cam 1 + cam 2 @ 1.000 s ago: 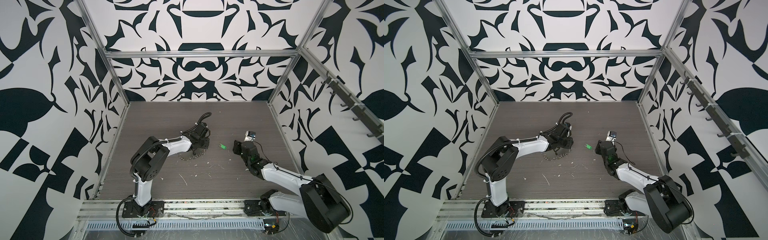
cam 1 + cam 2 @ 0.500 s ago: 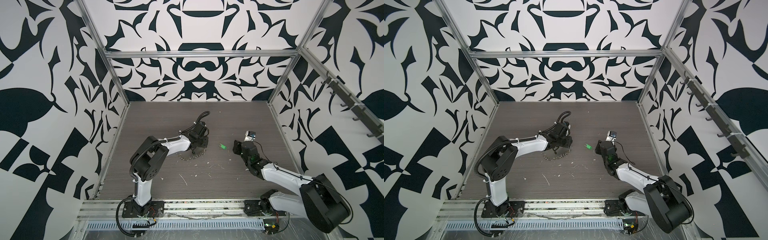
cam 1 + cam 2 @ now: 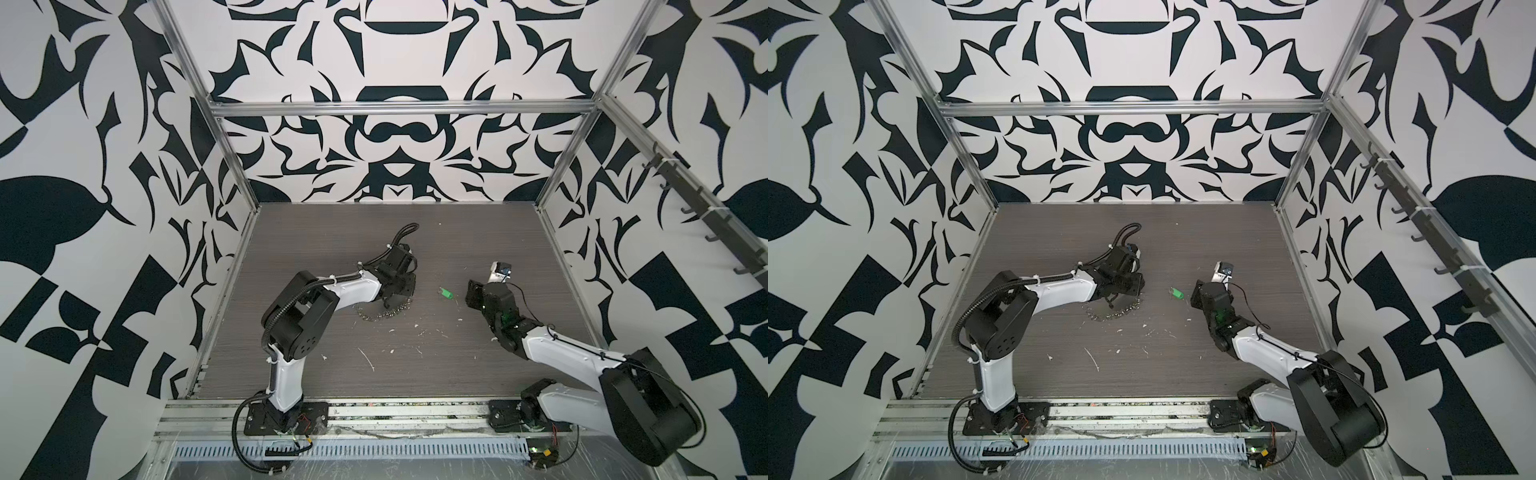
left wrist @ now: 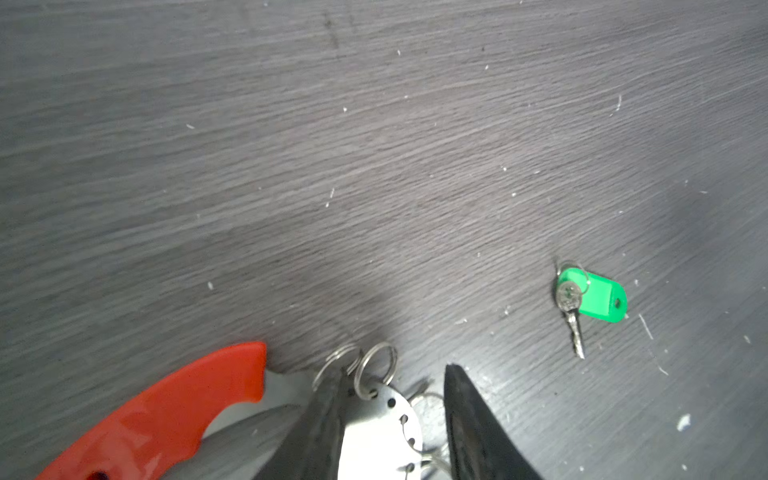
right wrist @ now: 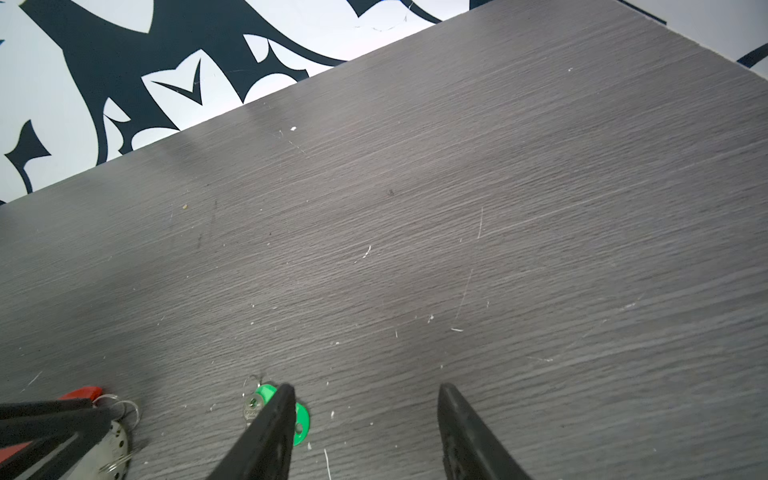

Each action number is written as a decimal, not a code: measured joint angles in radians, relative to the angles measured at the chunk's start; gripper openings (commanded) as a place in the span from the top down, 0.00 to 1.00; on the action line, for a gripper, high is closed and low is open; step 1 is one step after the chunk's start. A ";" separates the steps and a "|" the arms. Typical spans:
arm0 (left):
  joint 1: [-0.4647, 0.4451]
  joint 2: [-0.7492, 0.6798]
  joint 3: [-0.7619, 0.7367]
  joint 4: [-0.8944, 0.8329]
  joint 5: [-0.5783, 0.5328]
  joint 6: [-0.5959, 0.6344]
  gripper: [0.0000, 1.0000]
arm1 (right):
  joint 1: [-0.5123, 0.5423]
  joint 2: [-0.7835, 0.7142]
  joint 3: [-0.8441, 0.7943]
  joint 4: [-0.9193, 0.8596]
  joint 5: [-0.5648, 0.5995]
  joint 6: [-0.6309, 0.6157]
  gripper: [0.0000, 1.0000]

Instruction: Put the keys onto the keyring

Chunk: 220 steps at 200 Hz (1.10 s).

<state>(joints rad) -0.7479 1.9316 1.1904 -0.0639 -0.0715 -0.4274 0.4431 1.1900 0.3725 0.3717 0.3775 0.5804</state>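
In both top views the keys (image 3: 446, 293) (image 3: 1177, 293) lie flat on the dark wood-grain tabletop (image 3: 332, 249), between the two grippers and apart from the keyring (image 3: 380, 314). The left wrist view shows them as a bright green plastic tag (image 4: 600, 297) and a small silver key (image 4: 572, 320), joined by a thin split ring (image 4: 575, 270). They sit just beside the right gripper (image 3: 471, 294), at about 9 o'clock from it. From the left gripper (image 3: 398, 300) they lie farther off, at 3 o'clock.

The right gripper (image 5: 365, 388) stands partly open with nothing between its fingers. In its wrist view one fingertip (image 5: 284, 399) overlaps the green plastic tag and hides part of it; whether it touches cannot be told.

The left gripper (image 4: 395, 370) is low over the keyring, jaws partly apart, with the perforated metal plate (image 4: 376, 419) and a few small rings (image 4: 376, 365) in the gap. Whether the jaws pinch the plate cannot be told. The red-orange plastic segment (image 4: 166, 411) lies just beside one finger. In a top view the chain of rings (image 3: 1113, 314) curves out at 6 o'clock from that gripper. Small white flecks (image 3: 368, 358) dot the tabletop toward 6 o'clock.
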 measured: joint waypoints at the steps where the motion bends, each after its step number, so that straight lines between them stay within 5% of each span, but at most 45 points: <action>1: 0.000 0.000 0.000 0.000 0.000 0.000 0.57 | 0.000 0.000 0.000 0.000 0.000 0.000 0.42; 220: 0.002 0.039 -0.001 0.037 0.036 -0.021 0.63 | 0.000 0.000 0.000 0.000 -0.001 -0.001 0.42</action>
<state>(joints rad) -0.7456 1.9705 1.1896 -0.0265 -0.0357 -0.4488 0.4431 1.1900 0.3725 0.3717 0.3767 0.5797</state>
